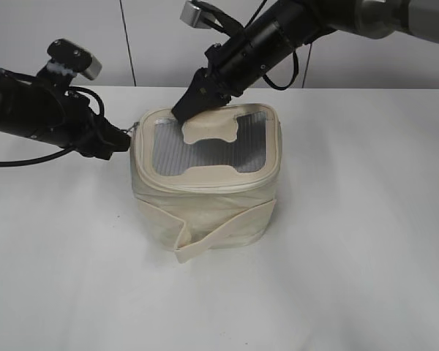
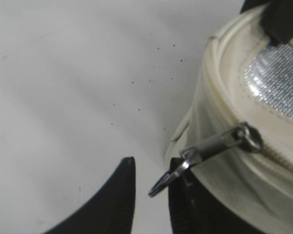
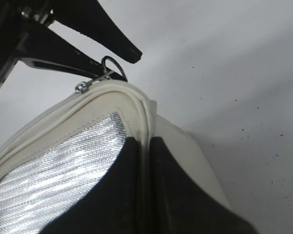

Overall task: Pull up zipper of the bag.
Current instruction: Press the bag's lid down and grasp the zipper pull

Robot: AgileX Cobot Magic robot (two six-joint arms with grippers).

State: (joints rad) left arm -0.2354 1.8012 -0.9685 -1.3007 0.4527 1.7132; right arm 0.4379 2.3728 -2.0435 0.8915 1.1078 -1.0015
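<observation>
On the white table (image 1: 351, 256) I had the small boxy cream fabric bag (image 1: 212, 212) standing upright, grey mesh lid up. Left gripper (image 2: 151, 192) sat at the bag's left rim, fingers slightly parted, the silver ring pull (image 2: 161, 184) of the cream zipper (image 2: 278, 158) between them (contact unclear). Right gripper (image 3: 145, 195) was closed on the lid's rear rim, one finger on the mesh, one outside.
</observation>
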